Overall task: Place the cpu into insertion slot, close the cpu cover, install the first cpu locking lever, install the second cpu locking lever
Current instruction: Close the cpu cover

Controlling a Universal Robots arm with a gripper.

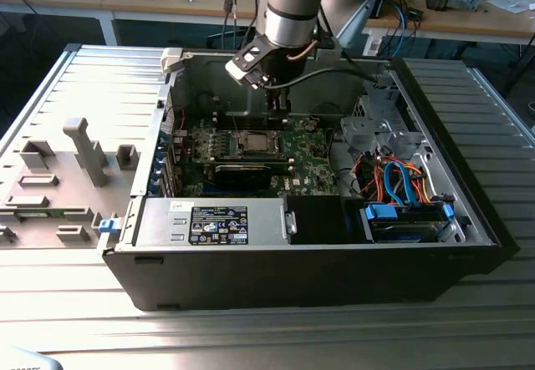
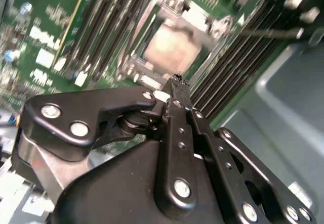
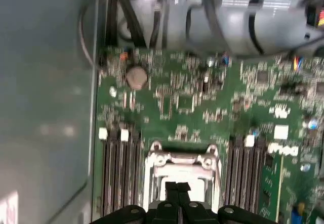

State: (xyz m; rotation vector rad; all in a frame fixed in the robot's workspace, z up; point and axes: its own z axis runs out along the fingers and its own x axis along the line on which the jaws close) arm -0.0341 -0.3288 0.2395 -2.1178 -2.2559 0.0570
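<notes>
Hovering in exterior view: arm's jaws inside open computer case (image 1: 334, 245) on desk (image 1: 67, 303), above green motherboard (image 1: 305, 149), near insertion slot (image 1: 253, 142).
Second wrist view: jaws closed tip to tip, nothing seen between them. Tips just beside cpu (image 2: 172, 47). Cpu lies in insertion slot, tan top showing through window of cpu cover (image 2: 132, 64). Thin metal rod (image 2: 263, 31) juts from slot corner.
First wrist view: fingertips (image 3: 172, 187) pressed together over slot edge, cpu cover lying flat.
</notes>
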